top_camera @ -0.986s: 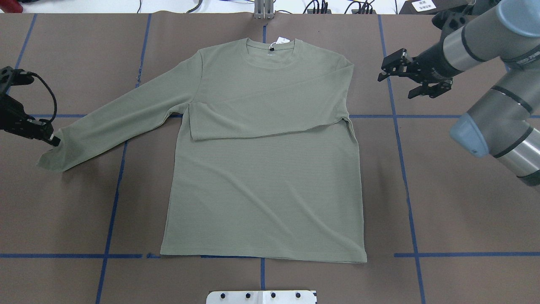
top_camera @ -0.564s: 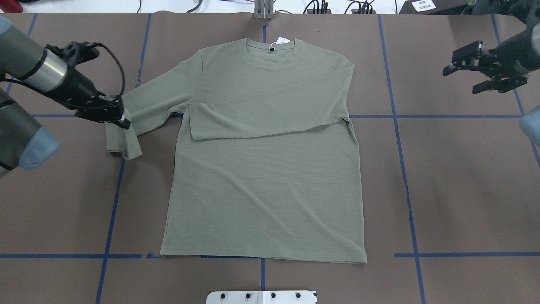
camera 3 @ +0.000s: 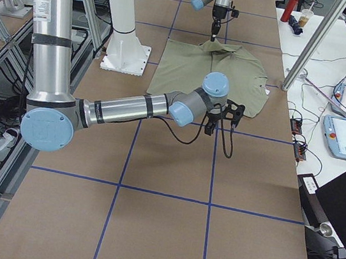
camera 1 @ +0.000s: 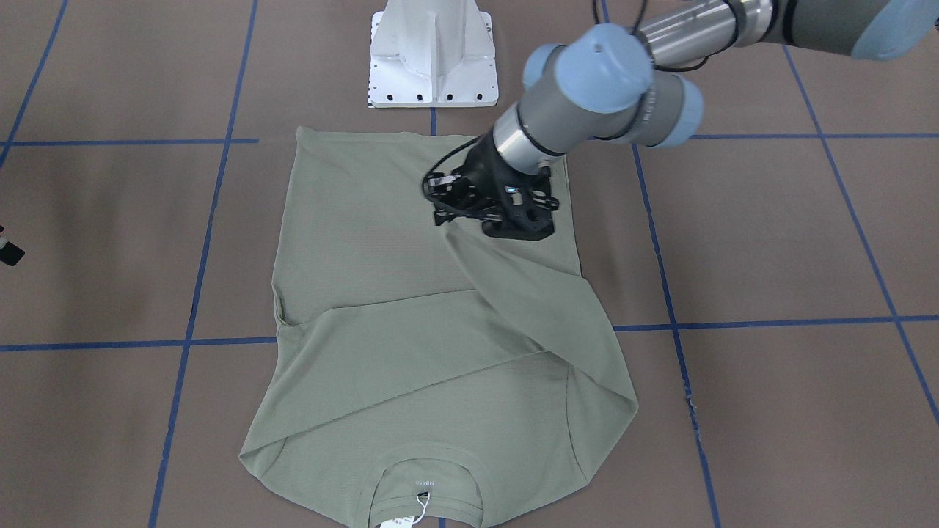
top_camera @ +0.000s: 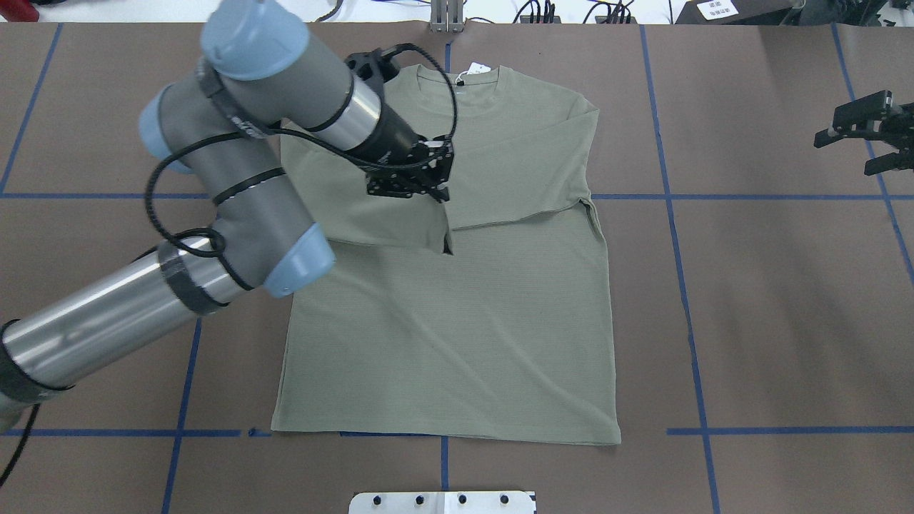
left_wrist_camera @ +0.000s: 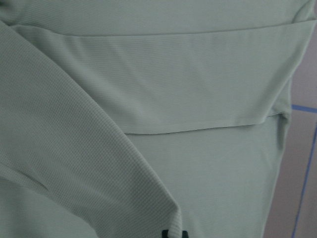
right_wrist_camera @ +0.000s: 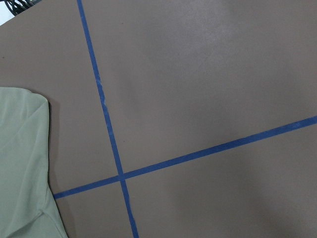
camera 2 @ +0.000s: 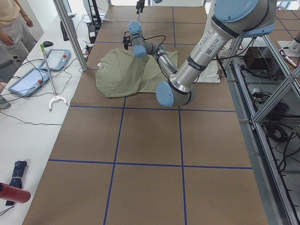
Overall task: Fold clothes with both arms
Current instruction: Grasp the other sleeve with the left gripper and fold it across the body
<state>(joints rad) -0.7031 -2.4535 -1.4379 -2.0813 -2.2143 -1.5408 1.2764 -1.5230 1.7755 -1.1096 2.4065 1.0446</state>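
The sage-green long-sleeved shirt [top_camera: 457, 321] lies flat on the brown table, neck at the far side, with its white hang tag [top_camera: 477, 70] at the collar. One sleeve [top_camera: 521, 189] is folded across the chest. My left gripper [top_camera: 441, 194] is shut on the other sleeve's cuff and holds it raised over the middle of the chest; the sleeve [camera 1: 543, 308] slopes from the shoulder up to the gripper [camera 1: 444, 218]. The left wrist view shows the sleeve [left_wrist_camera: 74, 163] draped over the body. My right gripper [top_camera: 846, 153] is open and empty, above bare table right of the shirt.
The white pedestal base [camera 1: 433, 59] stands at the robot's side of the table. Blue tape lines [right_wrist_camera: 114, 158] cross the brown surface. A metal post [top_camera: 446, 18] is behind the collar. Tablets [camera 2: 56, 58] and an operator [camera 2: 14, 23] are at the far side.
My left gripper carried the sleeve cuff from the table's far left in over the shirt's chest. My right gripper drew back to the right, away from the shirt.
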